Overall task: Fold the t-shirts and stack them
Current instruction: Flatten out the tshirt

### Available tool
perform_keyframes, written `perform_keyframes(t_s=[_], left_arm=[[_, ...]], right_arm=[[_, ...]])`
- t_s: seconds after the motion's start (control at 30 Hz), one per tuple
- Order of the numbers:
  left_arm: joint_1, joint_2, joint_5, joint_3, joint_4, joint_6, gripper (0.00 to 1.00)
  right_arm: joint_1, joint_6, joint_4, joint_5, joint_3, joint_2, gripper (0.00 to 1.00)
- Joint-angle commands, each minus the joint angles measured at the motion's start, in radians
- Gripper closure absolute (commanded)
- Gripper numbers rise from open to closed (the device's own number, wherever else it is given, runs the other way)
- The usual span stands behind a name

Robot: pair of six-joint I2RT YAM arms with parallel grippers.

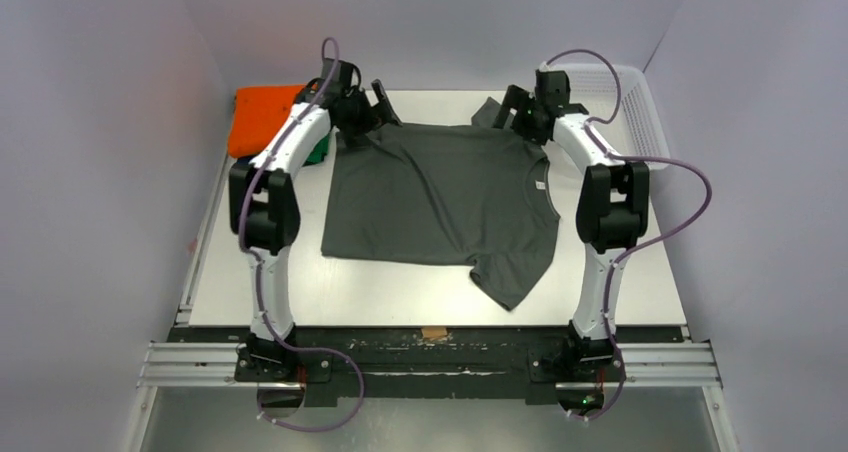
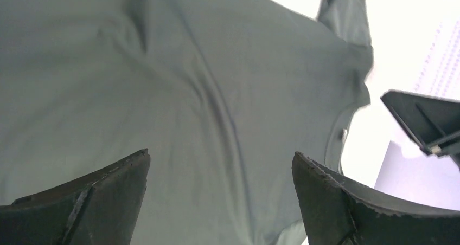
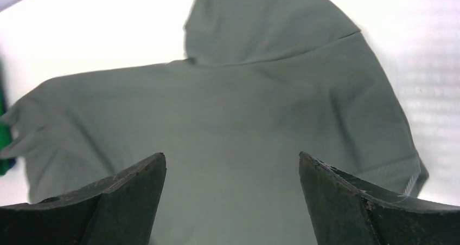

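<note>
Charcoal shirt (image 1: pixel 440 197) lies spread flat under both sets of fingers, not folded yet. Left gripper (image 2: pixel 219 163) and right gripper (image 3: pixel 232 163) gape wide, holding nothing. Folded orange shirt (image 1: pixel 262 117) sits just outside the left fingers, so I'd say it's partly done.

White, seemingly mesh basket (image 1: pixel 645 112) at table's (image 1: pixel 400 292) far-right.
</note>
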Motion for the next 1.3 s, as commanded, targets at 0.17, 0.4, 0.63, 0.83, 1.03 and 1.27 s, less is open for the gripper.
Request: perform_keyframes(t_s=[0.17,0.4,0.63,0.83,1.03,1.27], left_arm=[[-0.040,-0.751,-0.382,-0.827,0.026,0.035,0.01],[-0.040,-1.026,-0.500,-1.274,0.025,-0.114,0.11],[-0.039,-1.020,-0.529,-1.397,0.104,-0.239,0.41],[-0.039,-0.983,-0.537,-1.387,0.127,-0.268,0.48],[-0.037,-0.997,-0.516,-1.385,0.176,-0.269,0.48],[-0.027,-1.001,-0.517,-1.363,0.176,-0.270,0.51]], right_arm=[[0.073,-0.058,0.133,0.010,-0.361,-0.389,0.08],[0.102,-0.008,0.208,0.042,-0.612,-0.602,0.09],[0.107,0.012,0.227,0.057,-0.695,-0.661,0.10],[0.107,0.005,0.214,0.082,-0.695,-0.666,0.11],[0.107,0.001,0.206,0.089,-0.688,-0.654,0.11],[0.108,-0.006,0.199,0.107,-0.684,-0.654,0.11]])
